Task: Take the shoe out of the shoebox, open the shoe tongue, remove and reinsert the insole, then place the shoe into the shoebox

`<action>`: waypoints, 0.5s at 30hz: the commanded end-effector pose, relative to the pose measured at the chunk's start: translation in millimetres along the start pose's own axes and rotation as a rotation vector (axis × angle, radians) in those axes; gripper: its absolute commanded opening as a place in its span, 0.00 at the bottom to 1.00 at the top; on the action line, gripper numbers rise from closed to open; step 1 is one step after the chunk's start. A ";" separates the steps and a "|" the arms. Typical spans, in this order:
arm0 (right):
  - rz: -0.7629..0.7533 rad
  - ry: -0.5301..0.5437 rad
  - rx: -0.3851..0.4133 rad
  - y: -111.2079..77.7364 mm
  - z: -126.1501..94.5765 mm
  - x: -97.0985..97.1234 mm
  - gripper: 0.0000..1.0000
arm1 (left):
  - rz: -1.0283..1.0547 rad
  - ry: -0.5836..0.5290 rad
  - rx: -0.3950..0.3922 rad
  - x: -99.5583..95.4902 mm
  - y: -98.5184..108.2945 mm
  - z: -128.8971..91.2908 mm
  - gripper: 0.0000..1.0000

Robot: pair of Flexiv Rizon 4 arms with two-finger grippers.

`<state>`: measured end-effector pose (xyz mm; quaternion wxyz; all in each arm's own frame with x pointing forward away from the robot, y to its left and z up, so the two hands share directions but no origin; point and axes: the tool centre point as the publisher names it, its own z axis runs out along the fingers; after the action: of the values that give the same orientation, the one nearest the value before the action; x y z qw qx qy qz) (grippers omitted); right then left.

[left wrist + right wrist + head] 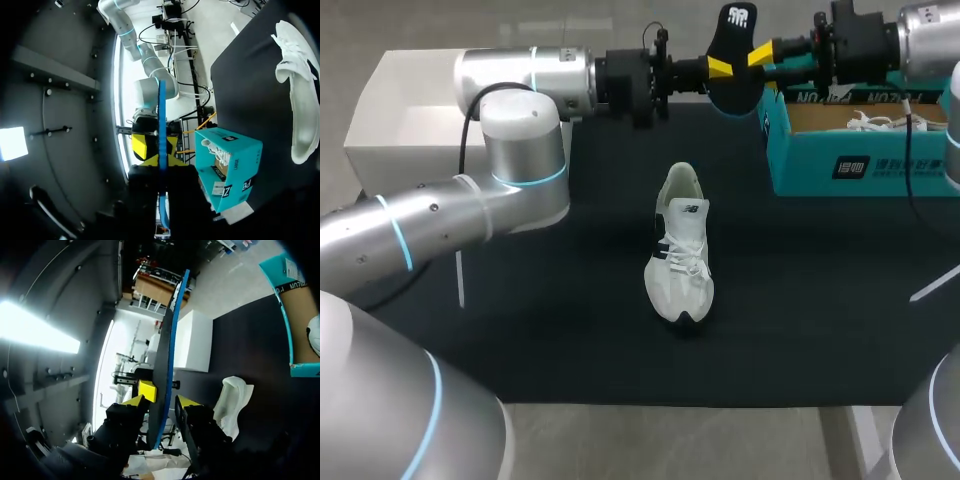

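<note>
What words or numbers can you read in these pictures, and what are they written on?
Insole: a white logo mark near its top, no words to read.
Shoebox rim: white lettering on a black band, upside down, too blurred to read.
Shoebox front: a black label with white characters, too small to read.
Shoe: a small dark mark on its side, too small to read.
No numbers can be read.

The silver left arm [470, 210], ringed with blue light bands, enters at the lower left of the frame, bends at its elbow and runs level along the top toward the centre. The silver right arm [925, 35] comes in level from the upper right corner. At top centre the yellow-tipped left gripper [720, 67] and right gripper [760, 55] face each other, each pinching one thin black, blue-edged insole [735, 40] between its fingers.
</note>
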<state>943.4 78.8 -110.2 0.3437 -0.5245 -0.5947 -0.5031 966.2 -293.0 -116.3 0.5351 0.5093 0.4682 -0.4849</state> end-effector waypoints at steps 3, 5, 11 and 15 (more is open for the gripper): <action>0.015 0.000 0.019 -3.2 -0.9 -2.0 0.29 | 0.006 -0.001 0.016 -1.1 4.9 4.7 0.00; 0.016 0.000 0.021 -3.3 -0.7 -2.4 0.27 | 0.007 -0.004 0.020 -1.8 4.8 7.0 0.00; 0.013 0.003 0.019 -1.7 0.8 -2.0 0.26 | 0.008 -0.012 0.025 -2.7 3.8 11.0 0.00; 0.012 0.004 0.021 -0.7 0.7 -2.1 0.29 | 0.006 -0.008 0.034 -1.5 1.1 11.5 0.00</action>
<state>941.0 78.4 -112.6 0.3525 -0.5234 -0.5950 -0.4978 966.3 -303.5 -113.2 0.5301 0.5161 0.4577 -0.4930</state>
